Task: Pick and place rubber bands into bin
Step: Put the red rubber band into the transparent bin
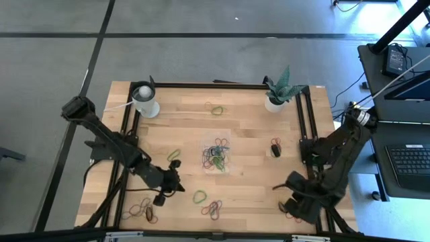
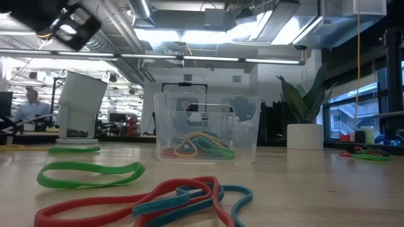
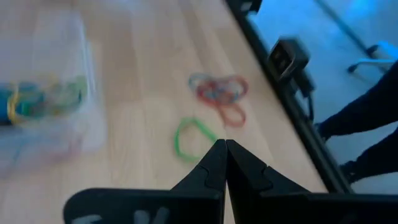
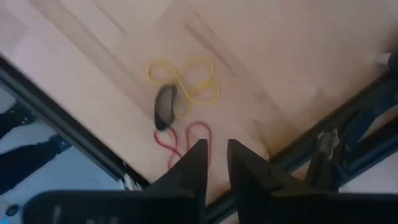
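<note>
The clear bin (image 1: 216, 156) stands mid-table with several coloured rubber bands in it; the low view shows it too (image 2: 207, 129). Loose bands lie on the wood around it. A green band (image 1: 199, 197) and a red-and-blue bunch (image 1: 213, 210) lie near the table's near edge. My left gripper (image 1: 177, 183) is shut on nothing and hovers just left of the green band (image 3: 189, 137), fingers pointing toward it. My right gripper (image 1: 285, 196) hovers over the near right corner with a narrow gap between its fingers, above yellow (image 4: 186, 81), dark (image 4: 165, 106) and red (image 4: 183, 140) bands.
A white cup (image 1: 145, 101) stands at the far left and a white plant pot (image 1: 274, 102) at the far right. More bands lie near the near left corner (image 1: 144, 212), left of the bin (image 1: 174, 155) and at the far side (image 1: 216, 109). Black rails (image 1: 127, 134) run along the table's sides.
</note>
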